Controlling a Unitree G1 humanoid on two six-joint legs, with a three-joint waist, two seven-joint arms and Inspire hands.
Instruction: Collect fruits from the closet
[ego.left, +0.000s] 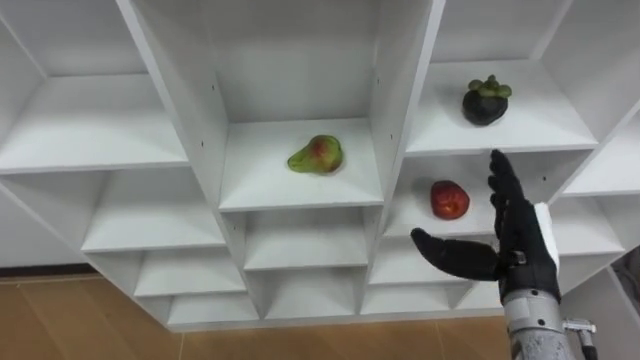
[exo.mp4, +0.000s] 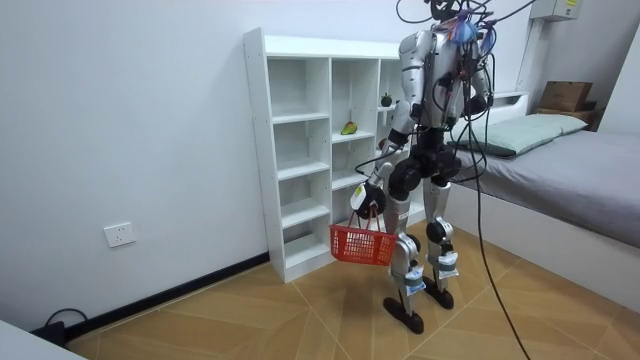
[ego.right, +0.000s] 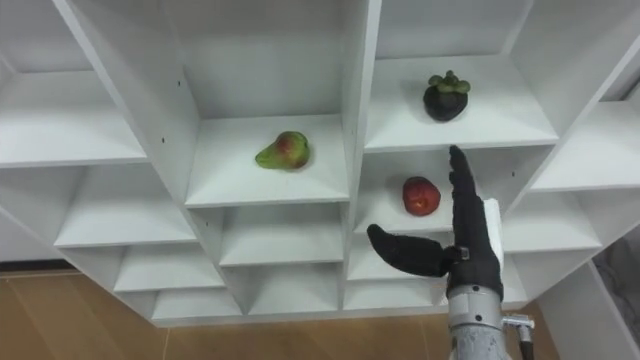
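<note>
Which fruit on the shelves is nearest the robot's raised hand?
The red fruit, one shelf below the dark mangosteen, just left of the open right hand. The pear lies a column further left. The left hand holds a basket.

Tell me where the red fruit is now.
In the left eye view the red fruit lies one shelf below the mangosteen, in the closet column right of the pear, just left of the right hand.

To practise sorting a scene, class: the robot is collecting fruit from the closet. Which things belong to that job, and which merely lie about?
Job: pear, mangosteen, red apple, white closet, red basket hanging from the left hand, open right hand near the apple.
Lying about: bed, pillow, cardboard box, wall socket.
</note>
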